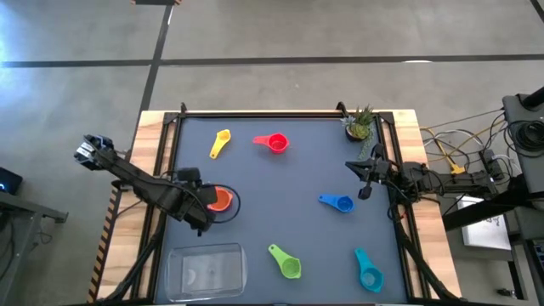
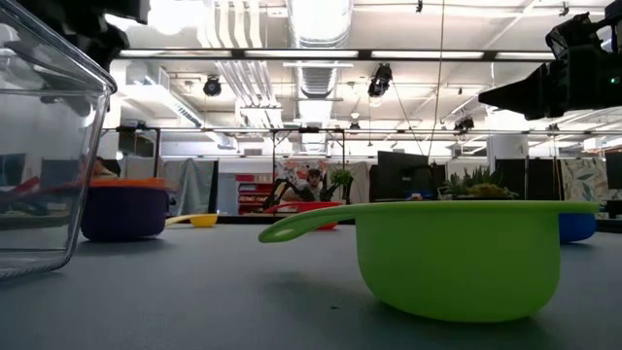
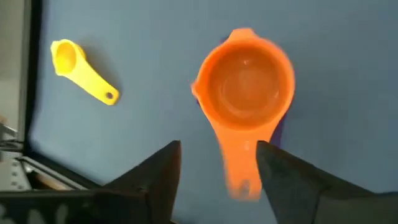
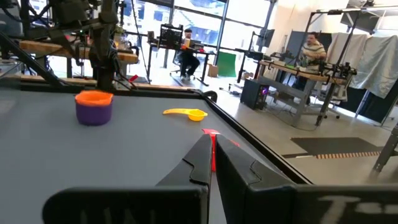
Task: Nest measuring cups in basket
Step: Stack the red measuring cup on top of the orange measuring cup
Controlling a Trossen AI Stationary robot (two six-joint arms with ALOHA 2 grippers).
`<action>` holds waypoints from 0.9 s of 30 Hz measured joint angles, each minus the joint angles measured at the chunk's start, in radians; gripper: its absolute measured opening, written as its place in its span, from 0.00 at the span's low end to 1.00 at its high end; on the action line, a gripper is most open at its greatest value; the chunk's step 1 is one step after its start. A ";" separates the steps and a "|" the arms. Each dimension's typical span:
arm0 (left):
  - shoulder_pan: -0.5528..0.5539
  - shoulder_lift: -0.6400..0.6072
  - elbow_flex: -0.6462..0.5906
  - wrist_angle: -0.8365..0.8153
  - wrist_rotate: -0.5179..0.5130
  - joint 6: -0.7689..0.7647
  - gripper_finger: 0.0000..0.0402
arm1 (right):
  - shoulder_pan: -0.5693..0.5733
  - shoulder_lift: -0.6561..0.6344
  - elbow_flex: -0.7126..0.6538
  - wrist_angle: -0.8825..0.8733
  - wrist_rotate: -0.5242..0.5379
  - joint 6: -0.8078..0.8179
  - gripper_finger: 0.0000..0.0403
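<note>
Left end effector [image 1: 206, 202] hangs over the tabletop's [image 1: 280, 183] left side with its fingers [image 3: 155, 180] spread open, straddling the handle of the orange cup [image 3: 245, 87] without gripping it. That orange cup sits nested inside the purple cup [image 4: 93, 112], whose rim barely peeks out beneath it. In the near left corner lies the basket [image 1: 206, 270], clear and holding no cups. Up at the far edge, the yellow cup [image 1: 220, 142] lies just left of the red cup [image 1: 275, 143], both well apart from the basket. Near the front middle sits the green cup [image 1: 286, 263], handle pointing back toward the left. Further right, the blue cup [image 1: 338, 202] rests mid-table, and the teal cup [image 1: 368, 271] lies near the front right corner. At the far right corner stands a small plant [image 1: 359, 124]. Right end effector [image 1: 360, 177] waits at the right edge between the plant and the blue cup, its fingers pressed together on nothing. Beyond the tabletop, people sit at desks in the room.
</note>
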 joint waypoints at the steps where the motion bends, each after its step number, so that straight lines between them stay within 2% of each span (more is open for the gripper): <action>1: 0.000 0.000 0.000 -0.001 0.002 -0.008 0.52 | 0.000 0.000 0.000 0.000 0.000 0.000 0.02; 5: 0.000 -0.011 -0.004 -0.001 0.003 -0.047 0.57 | 0.000 0.000 0.000 0.000 0.000 0.000 0.02; 12: 0.000 -0.091 -0.013 0.051 -0.015 -0.096 0.57 | 0.000 0.000 0.000 0.000 0.000 0.000 0.02; 18: 0.000 -0.259 -0.065 0.316 -0.031 -0.048 0.57 | 0.000 0.000 0.000 0.000 0.000 0.000 0.02; 22: 0.003 -0.381 -0.155 0.530 -0.078 0.067 0.53 | 0.000 0.000 0.000 0.000 0.000 0.000 0.02; 27: 0.045 -0.510 -0.290 0.777 -0.086 0.192 0.49 | 0.000 0.000 0.000 0.000 0.000 0.000 0.02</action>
